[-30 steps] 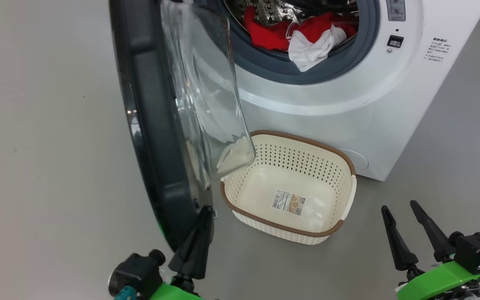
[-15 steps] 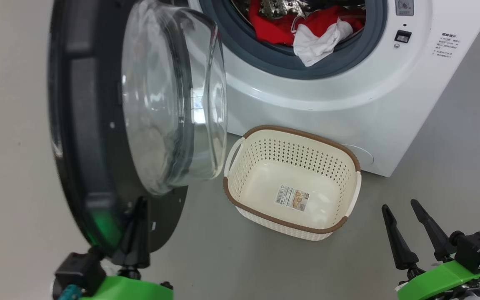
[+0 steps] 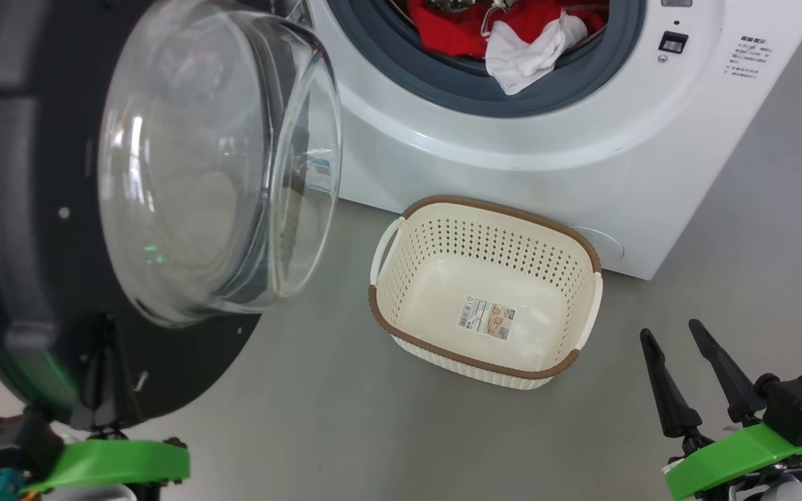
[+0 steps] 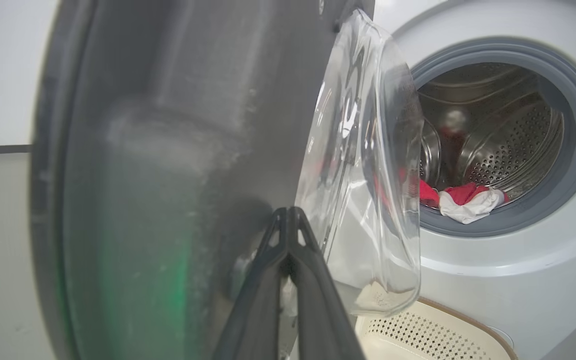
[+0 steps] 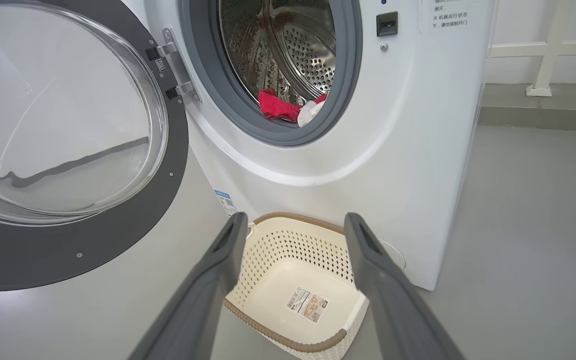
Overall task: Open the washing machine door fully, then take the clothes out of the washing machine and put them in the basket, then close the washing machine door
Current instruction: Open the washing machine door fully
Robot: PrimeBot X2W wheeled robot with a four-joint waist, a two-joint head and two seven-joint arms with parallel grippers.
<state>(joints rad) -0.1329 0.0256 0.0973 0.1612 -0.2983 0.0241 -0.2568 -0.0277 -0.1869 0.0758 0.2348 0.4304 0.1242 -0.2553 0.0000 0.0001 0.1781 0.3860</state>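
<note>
Standing wide open, the washing machine door [image 3: 4, 264] hangs from two metal hinges [image 5: 173, 65] on our left side of the drum mouth. Its broad, matte black inner rim faces us, and its bulging glass window [image 3: 213, 160], clear and bowl-shaped, points toward the basket. The washing machine [image 3: 512, 146] is smooth white, with a grey-blue rubber gasket [image 3: 401, 76] ringing a perforated steel drum [image 5: 298, 45]. The clothes [image 3: 512, 35] lie at the drum's front lip: a red garment [image 3: 457, 31] with a white cloth [image 3: 523, 59] draped over the gasket. Below them the basket [image 3: 484, 207], cream perforated plastic with a brown woven-look rim and a paper label [image 3: 484, 319] inside, sits on the grey floor [image 3: 345, 431] just beside the machine's foot. We see bare floor between the basket and the door's lower edge, and more open floor on the machine's right. Our left hand [image 4: 288, 212] has its fingers pressed together, holding nothing, tips close against the door's dark inner face below the glass. Our right hand [image 3: 669, 329] hovers over the floor right of the basket, fingers spread apart and empty.
</note>
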